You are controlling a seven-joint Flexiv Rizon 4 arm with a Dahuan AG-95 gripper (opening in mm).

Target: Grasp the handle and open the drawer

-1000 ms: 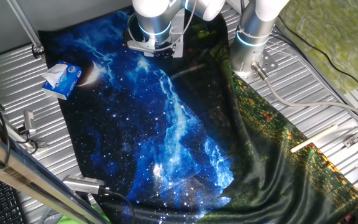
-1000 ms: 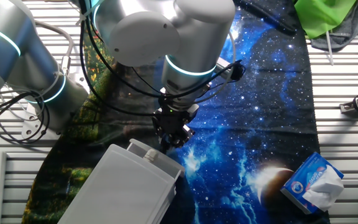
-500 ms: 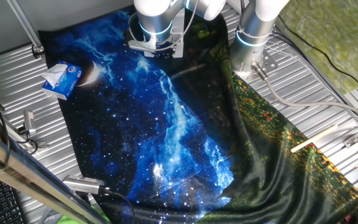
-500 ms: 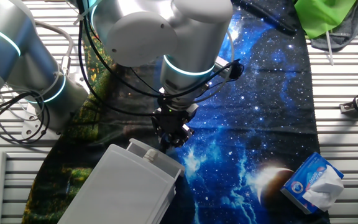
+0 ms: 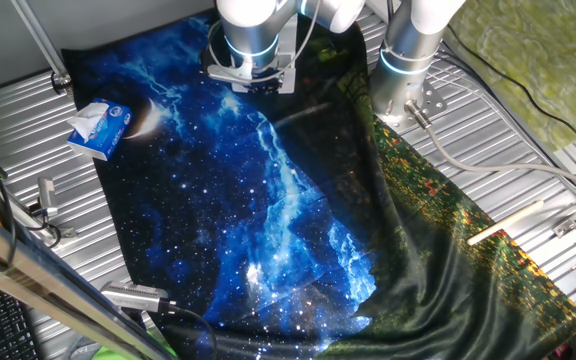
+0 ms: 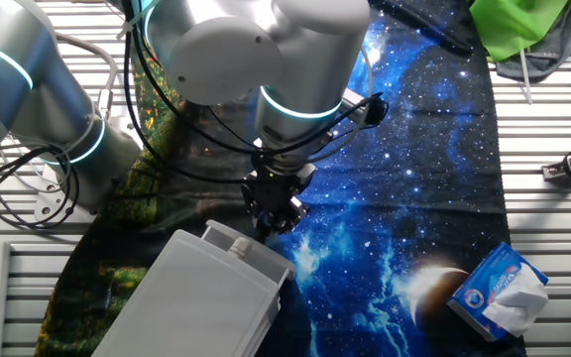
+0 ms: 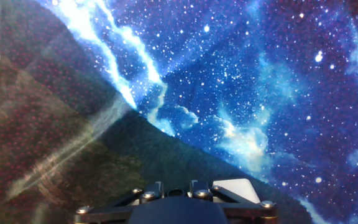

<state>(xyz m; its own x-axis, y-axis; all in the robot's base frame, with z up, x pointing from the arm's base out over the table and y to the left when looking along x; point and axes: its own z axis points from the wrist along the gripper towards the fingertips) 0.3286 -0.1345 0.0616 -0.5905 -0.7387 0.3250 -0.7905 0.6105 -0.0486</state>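
1. The other fixed view is showing the hand (image 6: 271, 220) hanging just past the far end of the drawer (image 6: 194, 297), the white boxy unit lying at the near left of the bench (image 6: 543, 94) on the galaxy cloth (image 6: 424, 149). A small pale tab is sticking up from that end. I can't spot the dark handle anywhere, so I'm only guessing it's sitting on the face turned toward the hand.
2. Can't tell how wide the hand is standing or whether it's got anything. The fingertips are a dark blob here, and the hand view is only showing the mount at the bottom edge and cloth beyond it.
3. Main risk I'm seeing: with the knob hidden, the fingers could be closing on air or on that tab instead.
4. The drawer unit looks light and is resting on loose fabric. Pulling might be dragging the whole box along, with the drawer staying shut.
5. The cloth is wrinkling on the left side, so it could bunch up and tilt the box.
6. The tissue box (image 6: 500, 291) at the near right is sitting well apart, so no worries there.
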